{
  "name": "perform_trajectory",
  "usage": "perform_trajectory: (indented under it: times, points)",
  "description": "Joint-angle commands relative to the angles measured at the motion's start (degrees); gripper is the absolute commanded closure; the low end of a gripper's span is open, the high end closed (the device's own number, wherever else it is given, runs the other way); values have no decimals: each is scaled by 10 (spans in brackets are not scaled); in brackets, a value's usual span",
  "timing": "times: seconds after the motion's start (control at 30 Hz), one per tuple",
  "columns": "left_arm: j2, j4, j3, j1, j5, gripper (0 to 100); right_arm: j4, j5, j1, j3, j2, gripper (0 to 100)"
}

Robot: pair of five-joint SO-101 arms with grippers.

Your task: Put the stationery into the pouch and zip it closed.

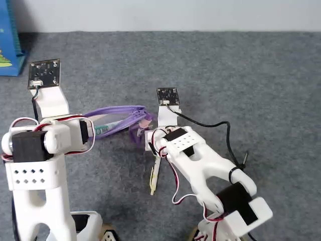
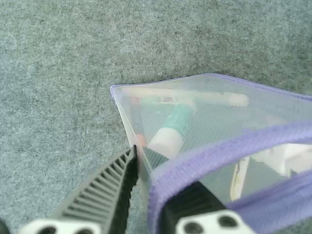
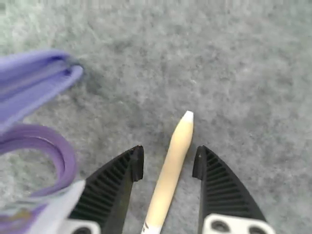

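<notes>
A clear pouch (image 1: pixel 118 120) with purple trim hangs just above the grey carpet, mouth open. My left gripper (image 2: pixel 146 161) is shut on the pouch (image 2: pixel 204 122) at its wall near the zip edge. Inside lie a green-and-white marker (image 2: pixel 171 129) and a cream pen (image 2: pixel 195 95). Another cream pen (image 1: pixel 155 176) lies on the carpet beside the pouch's far end. My right gripper (image 3: pixel 169 151) is open low over this pen (image 3: pixel 173 165), one finger on each side of it, not touching. The pouch's purple trim (image 3: pixel 34 80) and its wrist loop (image 3: pixel 53 156) lie close beside that gripper.
Grey carpet (image 1: pixel 251 75) stretches bare beyond and to the right of the arms. A blue box (image 1: pixel 9 45) stands at the far left edge. A black cable (image 1: pixel 228 140) trails from the right arm across the carpet.
</notes>
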Motion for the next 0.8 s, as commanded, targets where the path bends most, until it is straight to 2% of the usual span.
perform_trajectory:
  times: [0.0,0.1,0.23,0.47,0.77]
  points:
    - [2,11,-2,0,5,987,-6,-7,5,-32,11,830]
    - [2,11,-2,0,5,987,-6,-7,35,-30,34,866]
    - [2,11,-2,0,5,987,2,14,78,-29,44,991]
    - [2,11,-2,0,5,987,116,26,105,-29,-32,991]
    - [2,11,-2,1,5,987,287,81,110,-29,-303,991]
